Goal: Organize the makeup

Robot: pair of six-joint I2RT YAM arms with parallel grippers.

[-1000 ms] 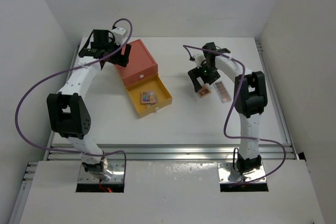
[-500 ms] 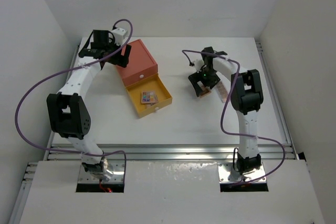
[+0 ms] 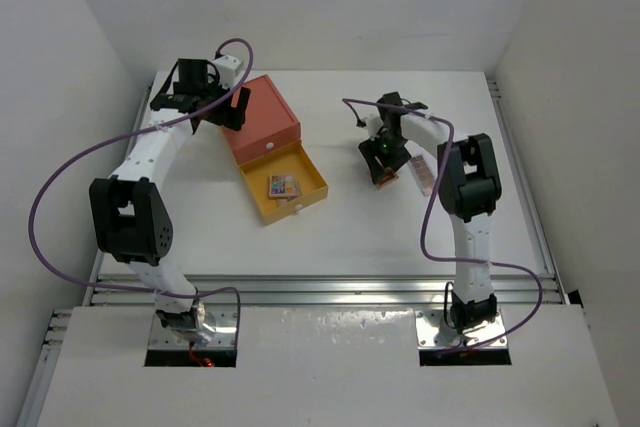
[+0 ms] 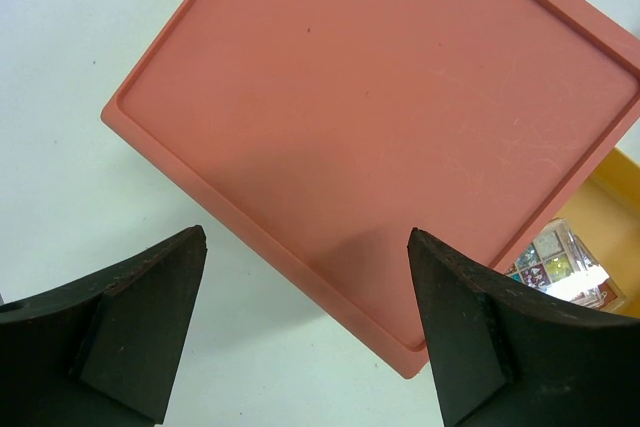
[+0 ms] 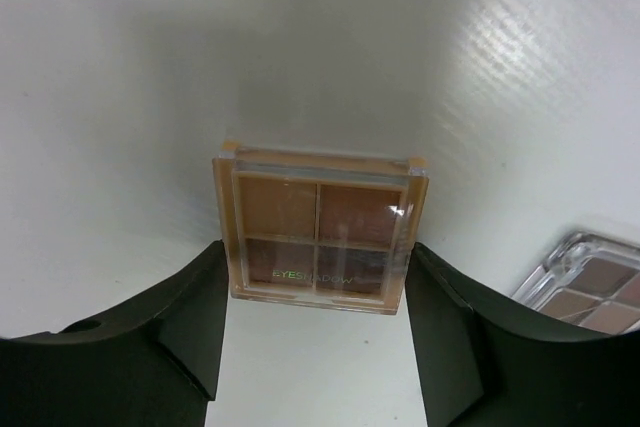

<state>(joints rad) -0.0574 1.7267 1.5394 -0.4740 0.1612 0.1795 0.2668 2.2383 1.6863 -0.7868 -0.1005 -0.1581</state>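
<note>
Top view: box (image 3: 262,119) sits toward the far-left corner of the tabletop (image 3: 380,237). Its drawer (image 3: 303,169) is pulled out, with the drawer palette (image 3: 283,186) lying inside. Left arm (image 3: 150,152) hangs over the box's far-left end. Right arm (image 3: 470,182) is down on the palette (image 3: 386,176), right of centre. Second palette (image 3: 425,175) is just beside it, toward the right edge.

Left wrist view: left jaws spread, nothing between them, above the box lid (image 4: 380,127).

Right wrist view: right jaws straddle the palette (image 5: 320,232), which lies flat on the tabletop. The pads (image 5: 215,297) sit right at its side edges. The pinch is made. Second palette (image 5: 590,287) lies apart, to the right.

Step in hand, by my read, is grasping the palette for the drawer. To do it well:
- Stay centred and squeeze both side edges evenly.
- Go low enough to catch the thin case.
- Lift straight up, without nudging the second palette.

Versus a second ago: the right wrist has come down over the palette and its jaws have narrowed. Left arm, box, drawer, drawer palette and second palette are unchanged.
</note>
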